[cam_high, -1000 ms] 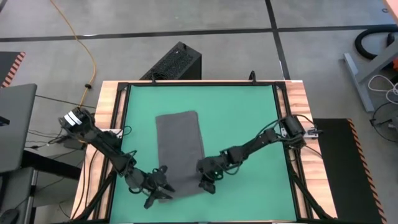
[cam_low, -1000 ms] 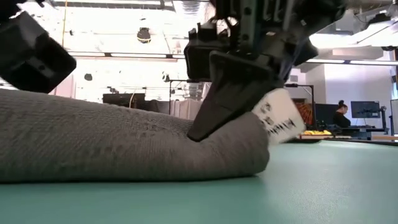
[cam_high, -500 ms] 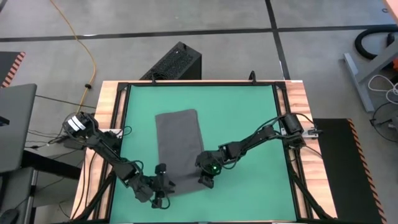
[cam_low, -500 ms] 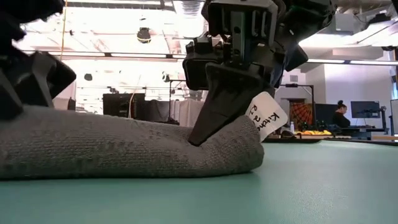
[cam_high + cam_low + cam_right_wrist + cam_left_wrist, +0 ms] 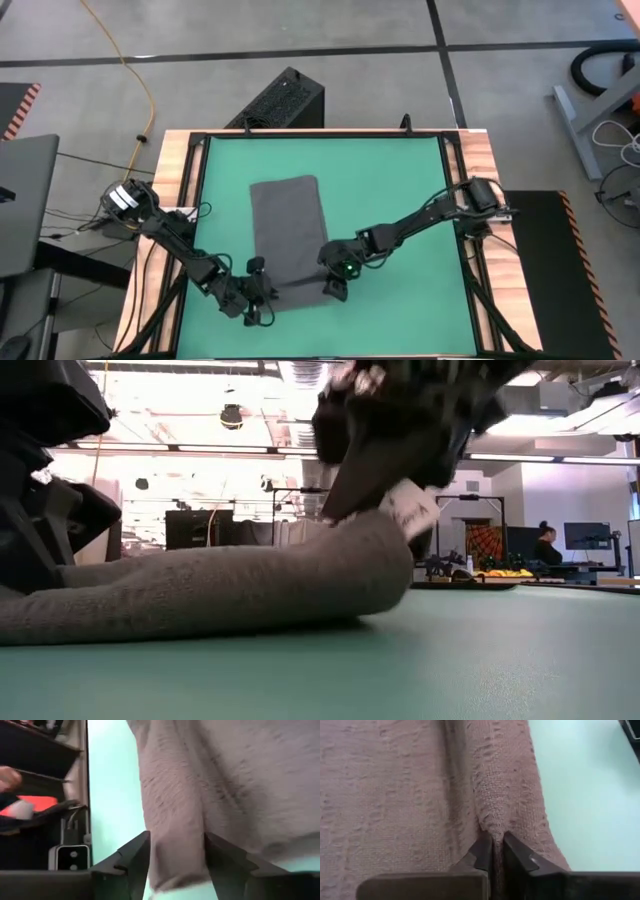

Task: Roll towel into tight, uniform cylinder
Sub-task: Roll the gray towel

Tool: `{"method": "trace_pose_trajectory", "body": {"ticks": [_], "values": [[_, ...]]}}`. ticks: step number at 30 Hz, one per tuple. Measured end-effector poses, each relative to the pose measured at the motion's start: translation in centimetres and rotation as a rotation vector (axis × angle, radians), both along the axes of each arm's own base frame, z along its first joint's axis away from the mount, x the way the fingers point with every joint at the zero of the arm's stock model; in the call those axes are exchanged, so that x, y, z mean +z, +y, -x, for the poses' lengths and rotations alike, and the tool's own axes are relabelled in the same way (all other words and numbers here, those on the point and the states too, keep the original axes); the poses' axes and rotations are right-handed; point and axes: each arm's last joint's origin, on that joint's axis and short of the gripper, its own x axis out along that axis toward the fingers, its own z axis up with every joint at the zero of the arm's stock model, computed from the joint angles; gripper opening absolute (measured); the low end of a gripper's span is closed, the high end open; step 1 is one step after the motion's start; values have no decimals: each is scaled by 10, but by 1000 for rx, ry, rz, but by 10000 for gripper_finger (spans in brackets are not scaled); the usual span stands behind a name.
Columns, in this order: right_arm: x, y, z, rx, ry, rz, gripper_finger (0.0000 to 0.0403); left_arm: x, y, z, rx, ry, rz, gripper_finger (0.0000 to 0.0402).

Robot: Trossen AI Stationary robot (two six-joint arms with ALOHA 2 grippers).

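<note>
The towel is dark grey, soft and bumpy like knitted wool. It lies long and flat on the green desk. Its near end is a thick, rounded fold with a small white tag. The left tool pinches one near corner tight. The right tool opens at the other near corner with the cloth between its fingers. Since a moment ago, the left tool has come down lower.

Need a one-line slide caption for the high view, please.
The left gripper pinches, and the right one opens at, the near end of the grey towel on the green table.
</note>
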Motion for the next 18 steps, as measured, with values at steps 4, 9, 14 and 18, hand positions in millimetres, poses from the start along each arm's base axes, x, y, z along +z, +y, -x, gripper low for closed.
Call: {"method": "trace_pose_trajectory", "body": {"ticks": [4, 9, 14, 18], "values": [[26, 9, 15, -16, -99, 208, 214, -2, 4, 0, 4, 17, 10, 11], [44, 47, 30, 97, -339, 541, 212, -3, 6, -1, -10, 24, -11, 10], [16, 89, 37, 248, -448, 792, 212, -3, 7, -2, -17, 26, -25, 10], [-4, 96, 37, 195, -412, 936, 212, -4, 7, -1, -29, 33, -26, 10]]}}
